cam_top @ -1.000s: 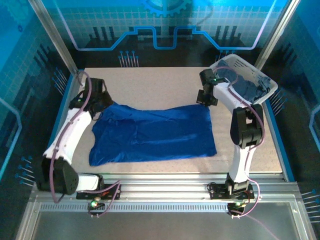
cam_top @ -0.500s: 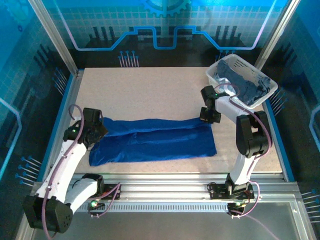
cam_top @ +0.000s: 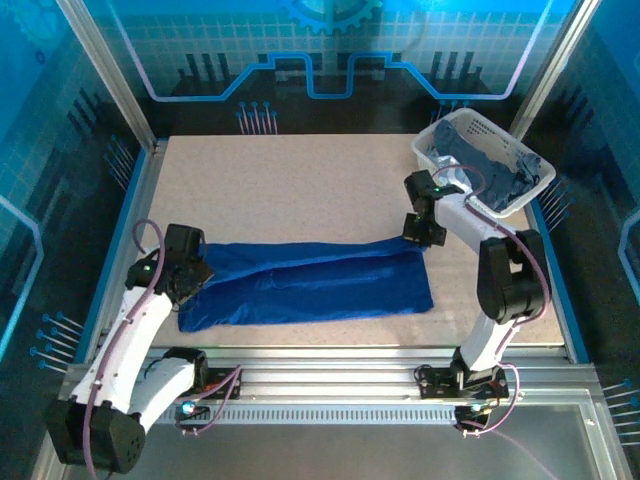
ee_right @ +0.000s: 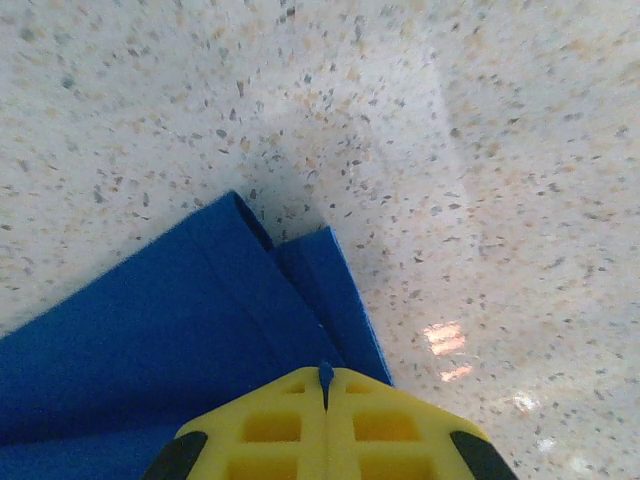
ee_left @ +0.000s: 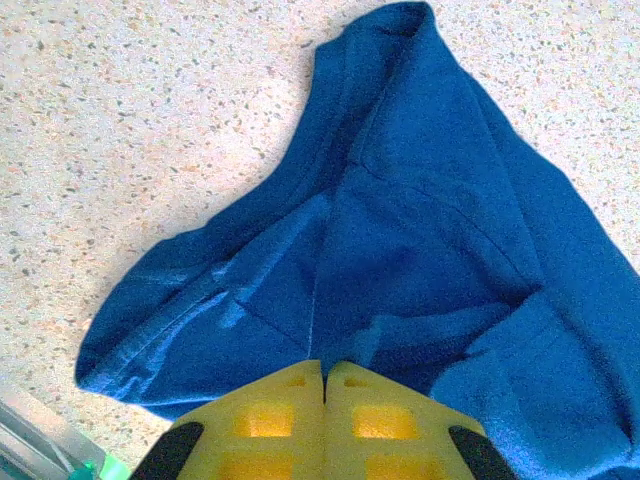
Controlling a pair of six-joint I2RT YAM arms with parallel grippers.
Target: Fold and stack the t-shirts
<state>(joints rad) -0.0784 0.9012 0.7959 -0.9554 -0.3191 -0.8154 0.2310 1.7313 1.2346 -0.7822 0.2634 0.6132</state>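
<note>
Royal blue cloth: we are seeing the t-shirt (cam_top: 310,285) lying as a long doubled band near the front edge of the speckled table (cam_top: 300,180).
Left gripper (ee_left: 325,372): we are pinching its crumpled sleeve end, jaws tight.
Right gripper (ee_right: 325,380): we are nipping its crisp folded corner.
Basket (cam_top: 535,188): white lattice, far right corner, holding grey-blue shirts (cam_top: 490,175).
Open room: bare tabletop behind the band.

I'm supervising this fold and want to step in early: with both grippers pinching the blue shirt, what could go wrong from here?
1. The right gripper pinches only a thin sliver at a corner of the royal blue t-shirt, so the cloth might slip out mid-fold.
2. By the left gripper the cloth is bunched and creased around the sleeve, so the fold may land uneven.
</note>
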